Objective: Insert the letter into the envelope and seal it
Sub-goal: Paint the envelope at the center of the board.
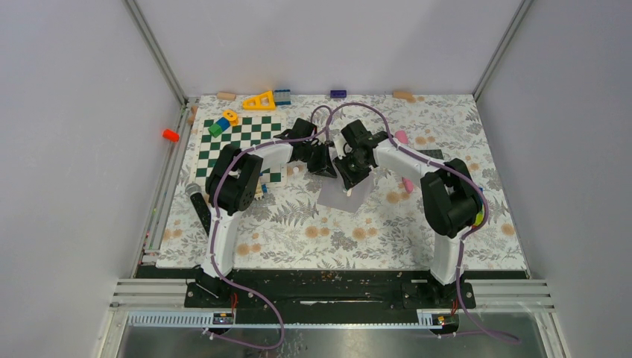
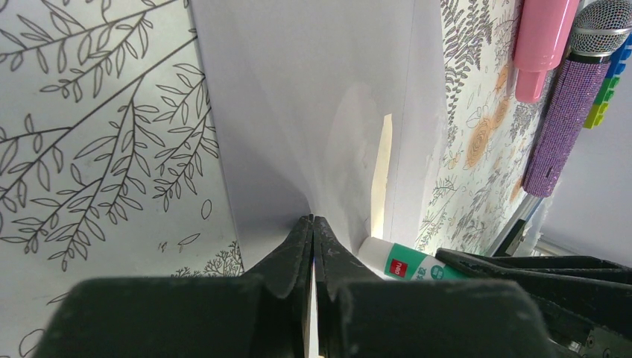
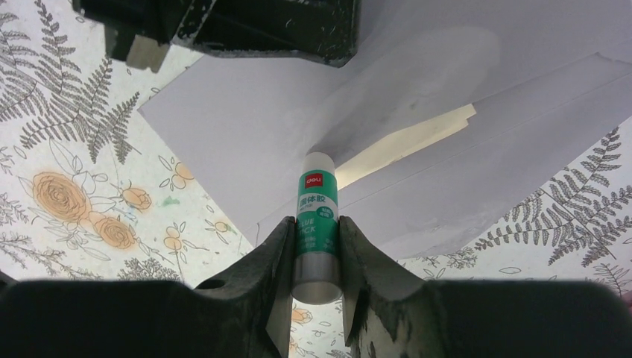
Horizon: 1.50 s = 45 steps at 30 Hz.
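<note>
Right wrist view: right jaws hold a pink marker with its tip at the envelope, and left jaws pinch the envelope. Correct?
One thing is wrong. The right jaws hold a green-and-white glue stick, not a pink marker. The right wrist view shows it, with its tip at the envelope. The left jaws do pinch the envelope, as the left wrist view shows.

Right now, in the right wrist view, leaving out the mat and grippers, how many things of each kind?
envelope: 1
letter: 1
glue stick: 1
Total: 3
</note>
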Each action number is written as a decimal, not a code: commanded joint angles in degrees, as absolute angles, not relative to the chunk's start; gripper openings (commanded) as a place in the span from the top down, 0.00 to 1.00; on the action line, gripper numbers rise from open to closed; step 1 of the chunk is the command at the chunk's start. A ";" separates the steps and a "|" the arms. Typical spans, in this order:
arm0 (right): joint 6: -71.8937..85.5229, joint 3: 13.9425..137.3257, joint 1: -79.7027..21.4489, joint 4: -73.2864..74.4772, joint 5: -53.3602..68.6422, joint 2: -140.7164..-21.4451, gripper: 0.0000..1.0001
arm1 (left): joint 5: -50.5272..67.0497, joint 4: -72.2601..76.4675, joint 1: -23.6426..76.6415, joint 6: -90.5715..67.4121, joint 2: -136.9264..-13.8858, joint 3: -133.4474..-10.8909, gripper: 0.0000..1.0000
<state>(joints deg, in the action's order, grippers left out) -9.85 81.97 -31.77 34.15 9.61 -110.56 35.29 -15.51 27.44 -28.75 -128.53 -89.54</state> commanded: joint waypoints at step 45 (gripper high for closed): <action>-8.70 86.88 -32.48 26.20 -5.62 -114.37 1.00 | 32.33 -16.26 28.48 -25.84 -130.19 -90.94 1.00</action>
